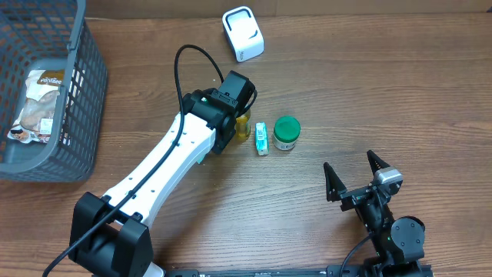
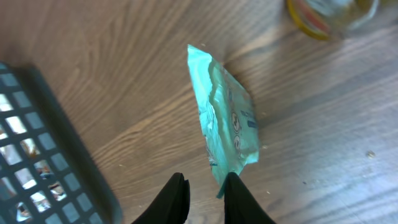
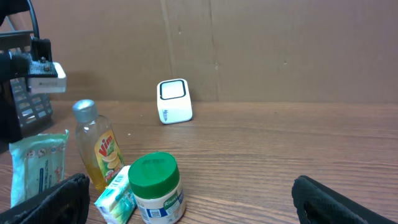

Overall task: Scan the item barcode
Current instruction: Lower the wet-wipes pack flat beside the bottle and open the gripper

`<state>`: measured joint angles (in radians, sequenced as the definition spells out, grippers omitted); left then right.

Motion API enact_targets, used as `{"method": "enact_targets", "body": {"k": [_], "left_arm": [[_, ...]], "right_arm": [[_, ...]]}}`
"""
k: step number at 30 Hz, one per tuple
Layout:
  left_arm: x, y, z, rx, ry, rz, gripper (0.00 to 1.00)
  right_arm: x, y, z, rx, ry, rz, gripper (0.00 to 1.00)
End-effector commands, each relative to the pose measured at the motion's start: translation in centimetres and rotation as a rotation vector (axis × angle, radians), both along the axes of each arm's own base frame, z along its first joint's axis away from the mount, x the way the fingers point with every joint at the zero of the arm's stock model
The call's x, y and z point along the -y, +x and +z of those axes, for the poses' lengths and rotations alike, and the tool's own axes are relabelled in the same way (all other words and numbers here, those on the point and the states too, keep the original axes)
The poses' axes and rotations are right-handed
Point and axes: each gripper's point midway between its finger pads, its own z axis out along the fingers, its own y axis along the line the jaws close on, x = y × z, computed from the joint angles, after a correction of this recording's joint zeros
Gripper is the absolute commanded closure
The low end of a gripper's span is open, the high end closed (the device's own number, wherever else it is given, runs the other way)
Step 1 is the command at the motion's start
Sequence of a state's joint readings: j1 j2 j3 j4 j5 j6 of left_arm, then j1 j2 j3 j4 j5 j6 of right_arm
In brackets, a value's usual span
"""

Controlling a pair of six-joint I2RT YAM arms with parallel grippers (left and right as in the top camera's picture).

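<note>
Wooden surface is carrying a teal soft plastic pouch, standing on edge by the left tool, whose fingers are standing slightly apart, empty. Right tool is gaping wide. Pouch is probably handling light, floppy and slick; pinching its crimped end seam looks best.

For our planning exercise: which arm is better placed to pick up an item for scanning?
Left: its claw is beside the teal packet; the right claw sits open, far from it.

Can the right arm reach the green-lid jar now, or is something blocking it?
Probably yes: the right gripper stands open, with only bare wood between it and the green-lid jar. The teal box and left arm lie beyond it.
</note>
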<state>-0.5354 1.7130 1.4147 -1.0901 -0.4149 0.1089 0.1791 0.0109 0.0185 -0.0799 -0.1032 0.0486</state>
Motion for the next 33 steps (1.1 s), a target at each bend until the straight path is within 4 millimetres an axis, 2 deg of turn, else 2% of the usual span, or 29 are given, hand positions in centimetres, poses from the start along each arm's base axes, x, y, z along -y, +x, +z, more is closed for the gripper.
{"method": "enact_targets", "body": {"k": [1,5,10,19,21,25,33], "left_arm": [[1.6,-0.6,-0.3,-0.055,-0.072,-0.045,0.83],[3.0,-1.3,-0.7,-0.107,-0.145,-0.087,0.85],[3.5,-2.1,-1.0,-0.149,-0.178,-0.094,0.89],[4.6,-5.2,-1.3,-0.288,-0.276,-0.081,0.91],[4.4,-5.1,-1.3,-0.283,-0.285,-0.027,0.96],[3.7,-4.8,-1.4,-0.255,-0.329,0.187,0.96],[0.0,-4.6,-2.3,-0.220,-0.367,0.643,0.96]], "right_arm": [[0.0,0.0,-0.2,0.003,-0.004,-0.002,0.00],[0.0,0.0,-0.2,0.003,-0.005,-0.002,0.00],[0.0,0.0,-0.2,0.003,-0.005,-0.002,0.00],[0.0,0.0,-0.2,0.003,-0.005,-0.002,0.00],[0.0,0.0,-0.2,0.003,-0.005,-0.002,0.00],[0.0,0.0,-0.2,0.003,-0.004,-0.002,0.00],[0.0,0.0,-0.2,0.003,-0.004,-0.002,0.00]]}}
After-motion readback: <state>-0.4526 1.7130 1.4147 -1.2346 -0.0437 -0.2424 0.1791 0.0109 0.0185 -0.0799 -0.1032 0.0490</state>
